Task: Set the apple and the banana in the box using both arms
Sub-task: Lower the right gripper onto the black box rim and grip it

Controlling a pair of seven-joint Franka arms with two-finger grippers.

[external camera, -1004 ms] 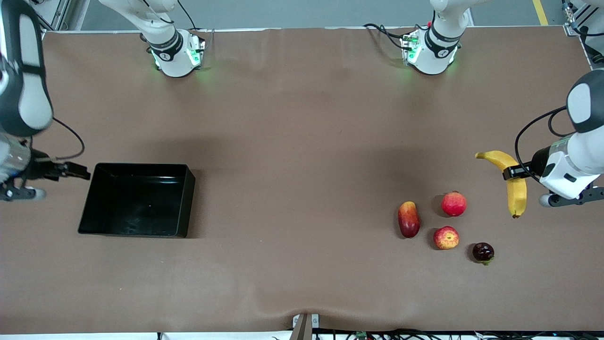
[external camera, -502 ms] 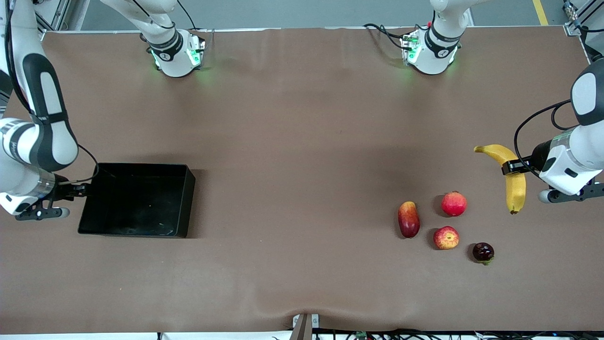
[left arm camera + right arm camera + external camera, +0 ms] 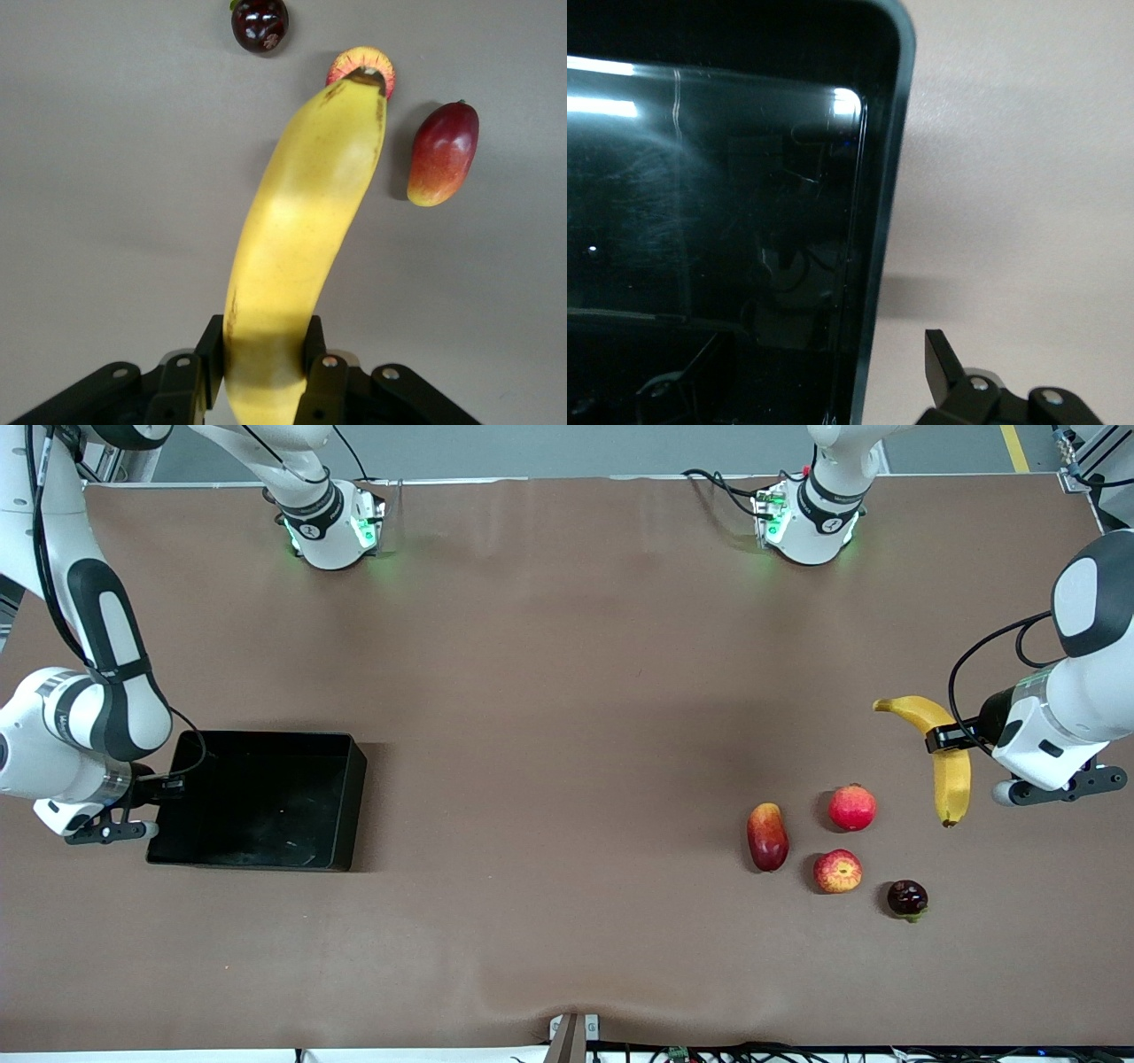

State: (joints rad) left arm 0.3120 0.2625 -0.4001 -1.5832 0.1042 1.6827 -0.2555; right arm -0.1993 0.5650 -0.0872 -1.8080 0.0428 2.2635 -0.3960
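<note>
Front view | left tool (image 3: 946,738) grips banana (image 3: 950,779) aloft | right tool (image 3: 168,786) wide astride box (image 3: 341,802) wall

Apple (image 3: 361,64) partly hidden by banana (image 3: 297,239) in left wrist view

White arms (image 3: 106,717), black bands, black cables.

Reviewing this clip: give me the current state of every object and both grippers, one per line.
banana: held in the air, clamped by the left gripper.
left gripper: shut on the banana, over the table's left-arm end.
right gripper: open, straddling the box's end wall.
box: on the table, empty.
apple: on the table, untouched.
pinkish-red fruit: on the table, beside the apple.
mango-like fruit: lying on the table.
dark fruit: on the table.
</note>
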